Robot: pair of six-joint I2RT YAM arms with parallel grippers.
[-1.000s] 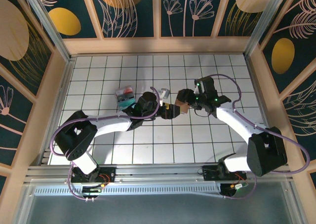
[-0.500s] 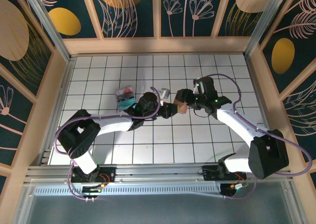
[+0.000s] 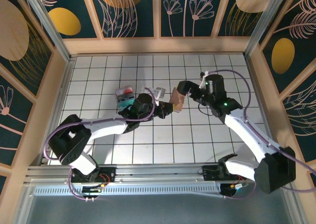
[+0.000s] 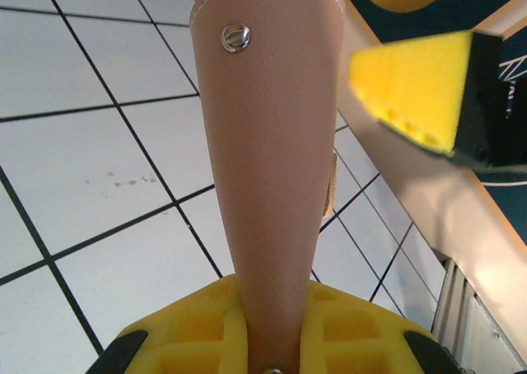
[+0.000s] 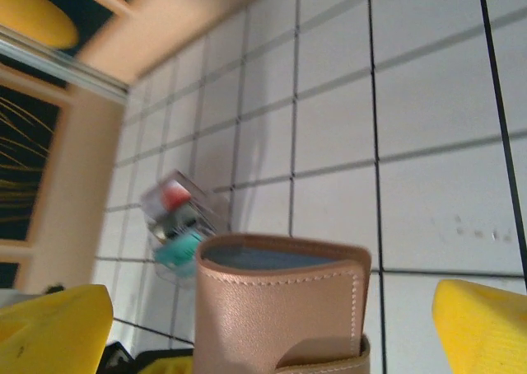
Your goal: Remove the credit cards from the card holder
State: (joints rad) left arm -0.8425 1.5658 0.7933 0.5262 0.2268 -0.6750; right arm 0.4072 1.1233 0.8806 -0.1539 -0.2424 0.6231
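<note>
Zero cards out, I judge; my left fingers (image 4: 193, 329) clamp the holder (image 4: 272, 143); my right fingers (image 5: 53, 333) stand wide apart, flanking it; extraction not yet begun.

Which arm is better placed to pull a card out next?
Right, probably: the left gripper is shut on one end of the card holder, while the right gripper stands open, its fingers either side of the free end.
</note>
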